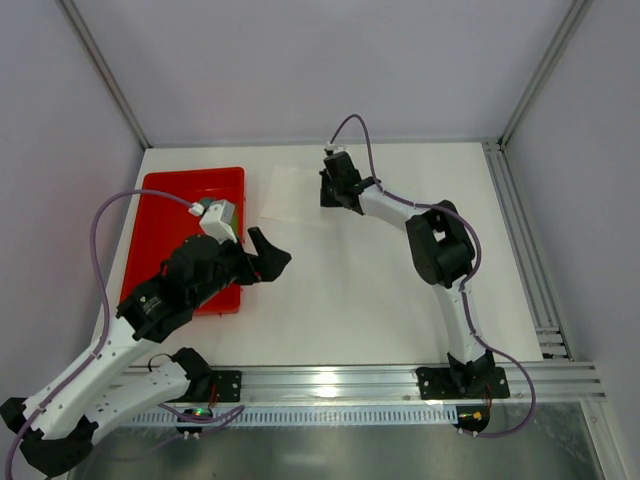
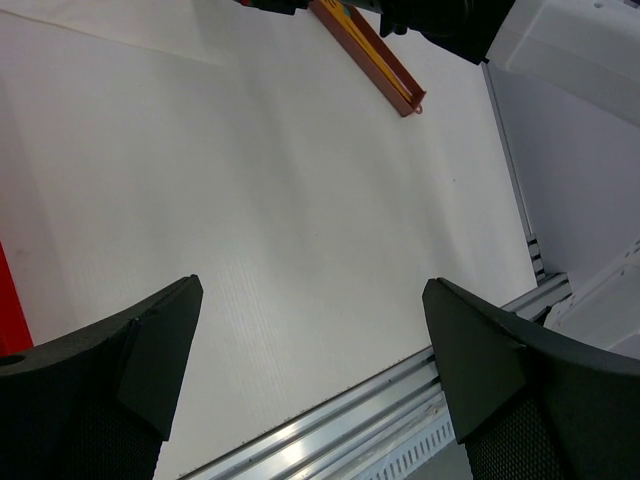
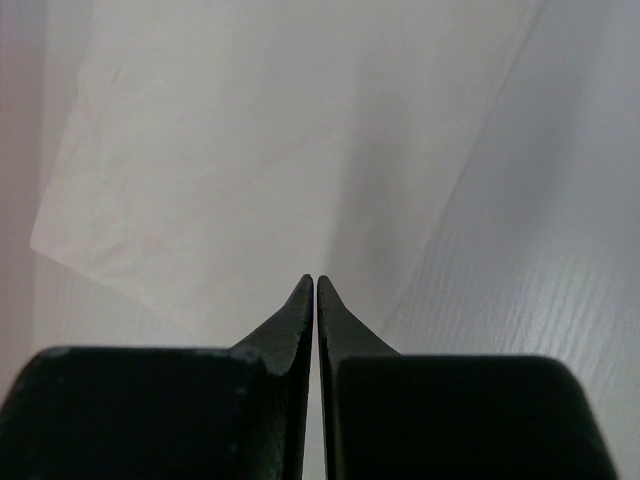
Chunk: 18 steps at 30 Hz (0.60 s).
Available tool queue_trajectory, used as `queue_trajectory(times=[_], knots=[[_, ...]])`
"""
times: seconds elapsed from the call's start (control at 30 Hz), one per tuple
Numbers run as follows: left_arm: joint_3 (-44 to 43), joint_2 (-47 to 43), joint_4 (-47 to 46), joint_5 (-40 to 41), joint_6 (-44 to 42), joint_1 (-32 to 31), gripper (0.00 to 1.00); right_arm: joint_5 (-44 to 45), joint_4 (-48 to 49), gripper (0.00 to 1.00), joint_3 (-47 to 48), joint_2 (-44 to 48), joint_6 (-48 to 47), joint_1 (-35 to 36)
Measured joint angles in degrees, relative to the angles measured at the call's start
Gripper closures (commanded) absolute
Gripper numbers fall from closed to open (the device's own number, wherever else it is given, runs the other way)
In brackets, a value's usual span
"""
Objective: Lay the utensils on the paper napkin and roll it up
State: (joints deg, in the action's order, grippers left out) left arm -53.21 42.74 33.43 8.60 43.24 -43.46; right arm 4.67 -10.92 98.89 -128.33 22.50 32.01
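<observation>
The paper napkin (image 1: pixel 290 195) lies flat and white on the table behind the centre, just right of the red tray. It fills the upper part of the right wrist view (image 3: pixel 280 150). My right gripper (image 1: pixel 331 196) is shut at the napkin's right edge, its tips (image 3: pixel 316 280) low over the sheet with nothing seen between them. My left gripper (image 1: pixel 270 250) is open and empty, in front of the napkin beside the tray; its view (image 2: pixel 310 290) shows bare table. The orange-tan utensils are in an open reddish-brown box under the right arm.
A red tray (image 1: pixel 190 182) lies at the left, partly under my left arm, and its edge shows in the left wrist view (image 2: pixel 5 300). The open reddish-brown box (image 2: pixel 385 80) lies on the table by the right arm. An aluminium rail (image 1: pixel 400 378) runs along the near edge.
</observation>
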Motion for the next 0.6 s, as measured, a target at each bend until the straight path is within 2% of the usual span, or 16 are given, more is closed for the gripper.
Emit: queue_trajectory(times=[0.23,0.6], knots=[[0.00,0.55,0.33,0.83,-0.02,0.00,0.03,-2.95,3.74,0.96,-3.08,-0.28,1.66,-0.13],[0.00,2.71,0.31,2.95,-0.22,0.00,0.00,-2.80,10.08,0.96,-14.88,3.91,3.52,0.07]])
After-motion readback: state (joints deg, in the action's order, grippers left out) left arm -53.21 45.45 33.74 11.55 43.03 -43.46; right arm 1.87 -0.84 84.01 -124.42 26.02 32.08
